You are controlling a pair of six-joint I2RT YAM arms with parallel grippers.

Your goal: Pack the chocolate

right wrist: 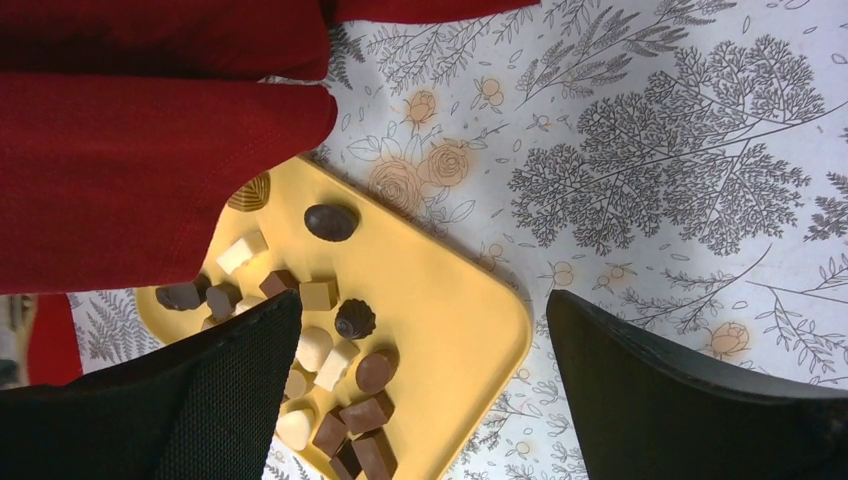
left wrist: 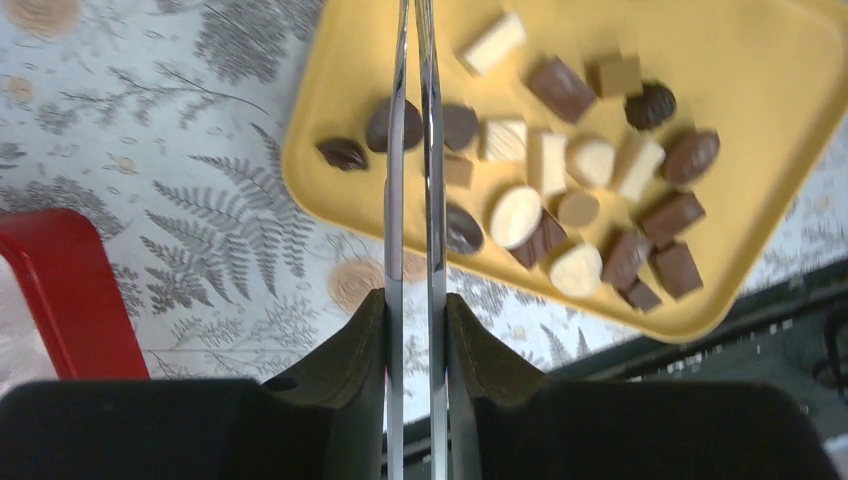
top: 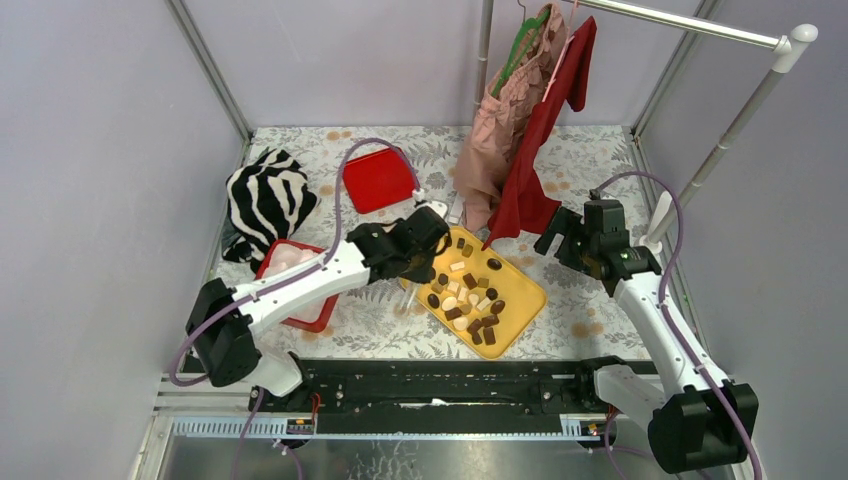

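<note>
Top view: the tray (top: 520,285) carries all the chocolate (top: 470,300), scattered loose. The red box (top: 320,318) sits left of it (pale inside, contents unclear).

Left wrist: left jaws pinching thin metal tongs (left wrist: 396,200), blades over dark pieces at the tray's edge.

Right wrist: right jaws spread wide, above the surface (right wrist: 650,150) beside the tray's corner.

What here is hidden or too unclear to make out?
- Top view: the left arm covers part of the red box; contents unclear.
- Left wrist view: tips of the tweezers run off the top edge.
- Right wrist view: red garment hides a corner of the yellow tray.
</note>
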